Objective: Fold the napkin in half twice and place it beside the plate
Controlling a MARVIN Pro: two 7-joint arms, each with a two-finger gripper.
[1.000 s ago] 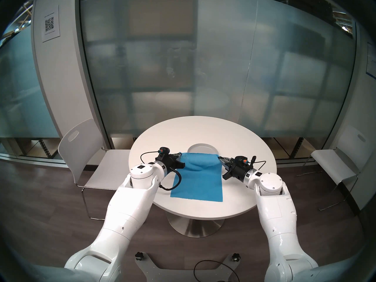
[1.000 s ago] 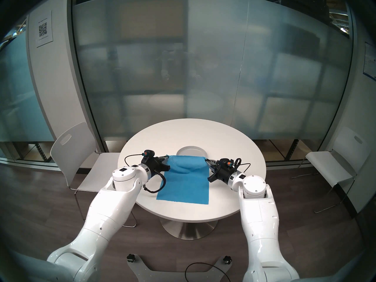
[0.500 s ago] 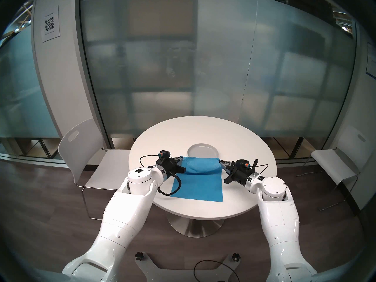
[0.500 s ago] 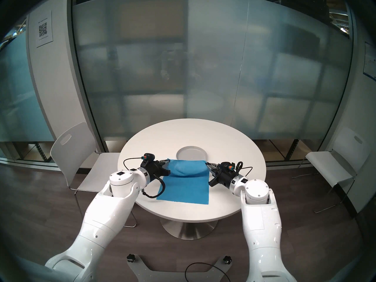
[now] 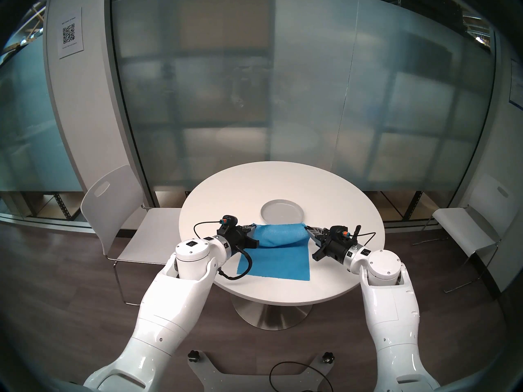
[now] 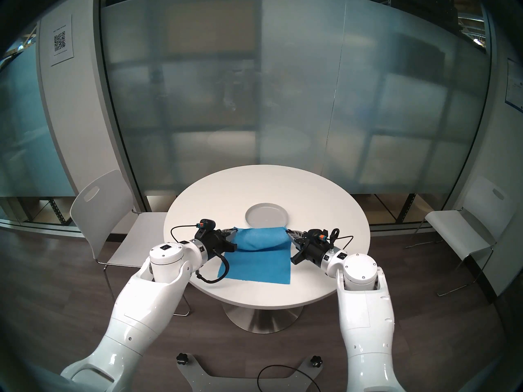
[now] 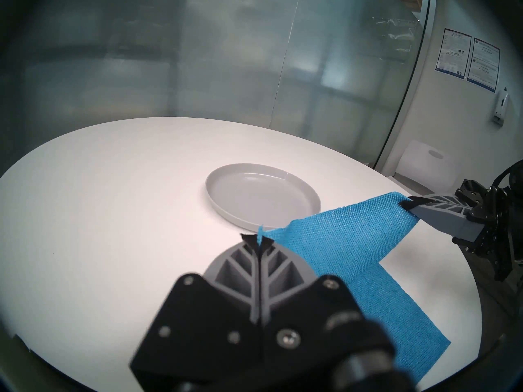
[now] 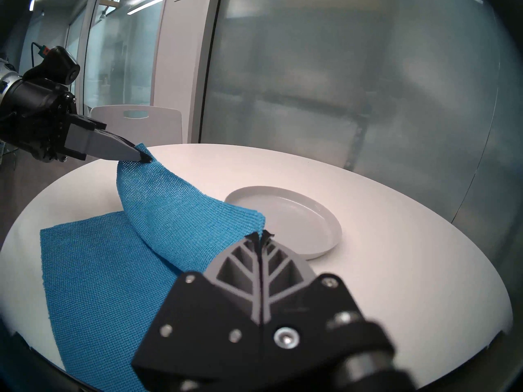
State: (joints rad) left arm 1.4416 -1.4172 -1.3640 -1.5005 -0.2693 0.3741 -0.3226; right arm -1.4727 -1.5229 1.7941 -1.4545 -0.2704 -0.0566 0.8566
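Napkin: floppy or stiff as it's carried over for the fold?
Likely floppy: the napkin sags between the left tool and right tool. Probably light, since corner pinches alone lift it. Its coarse weave looks grippy.

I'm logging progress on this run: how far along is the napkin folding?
No fold is finished. In hand: the left claw and right claw each pinch a far corner of the napkin, lifted and curling toward the near edge, which lies flat on the table. Left: landing this fold, the second fold, placing it beside the plate.

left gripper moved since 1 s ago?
Yes. The left gripper, shut on the napkin corner, has come toward the robot, away from the plate.
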